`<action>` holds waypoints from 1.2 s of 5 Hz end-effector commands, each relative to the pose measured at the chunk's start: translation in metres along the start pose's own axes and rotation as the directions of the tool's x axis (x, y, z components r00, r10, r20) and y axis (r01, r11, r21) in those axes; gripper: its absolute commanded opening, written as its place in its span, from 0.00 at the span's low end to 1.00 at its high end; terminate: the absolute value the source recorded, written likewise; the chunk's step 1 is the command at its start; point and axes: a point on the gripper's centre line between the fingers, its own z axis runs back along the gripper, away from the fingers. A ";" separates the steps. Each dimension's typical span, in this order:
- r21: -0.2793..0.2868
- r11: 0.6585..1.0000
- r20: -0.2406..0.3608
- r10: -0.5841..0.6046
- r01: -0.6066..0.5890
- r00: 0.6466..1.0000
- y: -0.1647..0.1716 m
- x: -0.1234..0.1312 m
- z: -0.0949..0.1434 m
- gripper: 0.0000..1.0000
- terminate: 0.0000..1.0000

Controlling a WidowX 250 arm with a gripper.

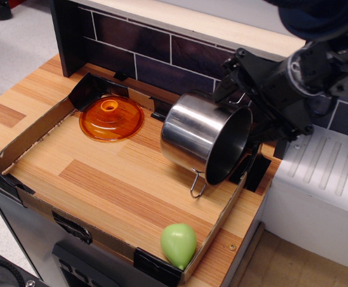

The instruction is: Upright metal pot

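The shiny metal pot [201, 136] lies tipped on its side in the right back part of the cardboard tray [18, 146], its open mouth facing right and down. One wire loop handle [196, 184] points down at the front; the other shows at the pot's top rim by the gripper. My black gripper [237, 89] hangs just above and behind the pot's upper rim, close to the top handle. Its fingers are dark and wide open.
An orange plastic lid [110, 117] lies flat at the tray's back left. A green pear-shaped object [178, 244] sits at the tray's front right corner. A dark tiled wall [138, 48] stands behind, and a white ribbed unit [323, 179] is at the right.
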 end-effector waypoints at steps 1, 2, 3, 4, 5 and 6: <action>-0.007 1.000 -0.016 0.013 -0.013 1.000 0.012 0.013 -0.006 1.00 0.00; 0.009 1.000 -0.020 0.010 -0.010 1.000 0.010 0.014 -0.012 1.00 0.00; 0.017 1.000 -0.017 -0.004 0.004 1.000 0.009 0.009 -0.015 0.00 0.00; 0.025 1.000 -0.007 -0.013 0.013 1.000 0.009 0.003 -0.017 0.00 0.00; 0.003 1.000 0.009 -0.012 0.012 1.000 0.014 0.000 -0.016 0.00 0.00; -0.041 0.999 0.043 0.000 0.002 0.999 0.024 -0.005 -0.014 0.00 0.00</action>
